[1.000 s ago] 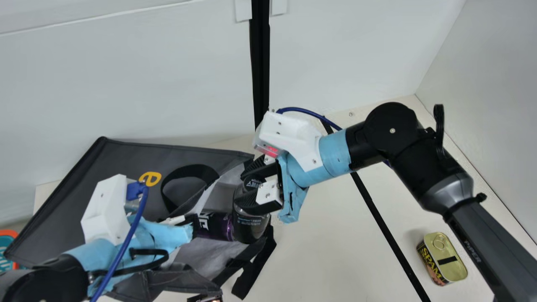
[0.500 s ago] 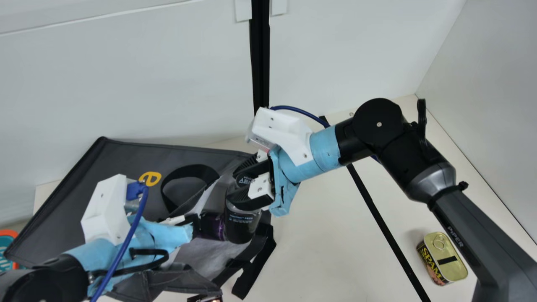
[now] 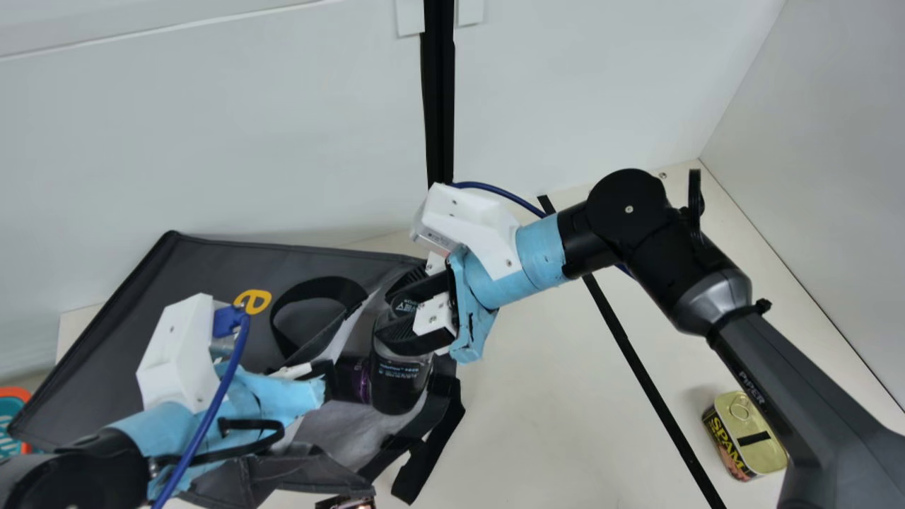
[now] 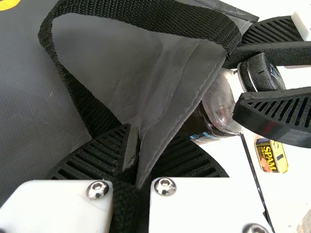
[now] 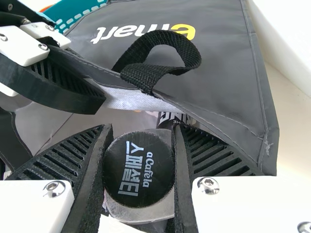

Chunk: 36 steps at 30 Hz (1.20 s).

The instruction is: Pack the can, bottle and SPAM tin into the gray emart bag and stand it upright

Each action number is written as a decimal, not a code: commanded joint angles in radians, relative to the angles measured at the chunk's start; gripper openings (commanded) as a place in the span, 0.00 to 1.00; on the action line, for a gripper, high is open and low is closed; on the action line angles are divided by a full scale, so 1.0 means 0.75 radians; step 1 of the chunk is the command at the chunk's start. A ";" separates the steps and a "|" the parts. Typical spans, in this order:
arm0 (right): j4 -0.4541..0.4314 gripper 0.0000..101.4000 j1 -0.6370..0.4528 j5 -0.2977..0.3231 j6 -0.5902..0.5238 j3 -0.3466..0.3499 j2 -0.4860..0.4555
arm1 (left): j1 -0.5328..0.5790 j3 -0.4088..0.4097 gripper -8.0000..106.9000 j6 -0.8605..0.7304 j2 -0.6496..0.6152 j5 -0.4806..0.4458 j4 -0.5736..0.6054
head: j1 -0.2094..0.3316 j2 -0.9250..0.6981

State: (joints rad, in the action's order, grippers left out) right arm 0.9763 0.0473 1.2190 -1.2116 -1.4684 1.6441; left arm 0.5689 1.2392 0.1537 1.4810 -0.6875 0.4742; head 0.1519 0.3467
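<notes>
The gray emart bag (image 3: pixel 205 268) lies on its side, mouth facing right. My left gripper (image 3: pixel 327 373) is at the mouth; in the left wrist view the left gripper (image 4: pixel 138 160) is shut on the bag's rim and a strap. Inside the opening lies the purple can (image 3: pixel 351 379), partly covered. My right gripper (image 3: pixel 409 305) holds the dark bottle (image 3: pixel 400 385) by its cap, the bottle's body at the mouth against the can. In the right wrist view the right gripper (image 5: pixel 139 165) is shut on the black cap (image 5: pixel 138 170). Far right stands the SPAM tin (image 3: pixel 749 437).
A black strip (image 3: pixel 650 389) crosses the table between bag and tin. The bag's lower strap (image 3: pixel 428 445) hangs onto the table. A teal and orange basket (image 3: pixel 13 424) is at the far left, and a small dark object (image 3: pixel 345 502) sits at the bottom edge.
My right gripper has moved left with the bottle, farther into the bag's mouth. Less of the purple can shows beside it. The left arm has kept still.
</notes>
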 commanded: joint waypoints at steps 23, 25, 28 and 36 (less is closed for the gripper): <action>0.047 0.00 0.096 -0.068 -0.075 0.124 0.032 | 0.000 0.000 0.00 0.000 0.000 0.000 0.000 | 0.030 0.003; 0.045 0.00 0.111 -0.083 -0.078 0.127 0.043 | 0.000 0.000 0.00 0.000 0.000 0.000 0.000 | 0.030 0.003; 0.042 0.00 0.133 -0.106 -0.079 0.121 0.063 | 0.000 0.000 0.00 0.000 0.000 0.000 0.000 | 0.030 0.003; 0.032 0.00 0.188 -0.169 -0.058 0.061 0.133 | 0.000 0.000 0.00 0.000 0.000 0.000 0.000 | 0.030 0.003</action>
State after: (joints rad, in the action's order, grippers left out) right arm 1.0024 0.1850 1.0979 -1.2614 -1.4160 1.7390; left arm 0.5689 1.2392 0.1537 1.4810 -0.6875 0.4742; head 0.1519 0.3482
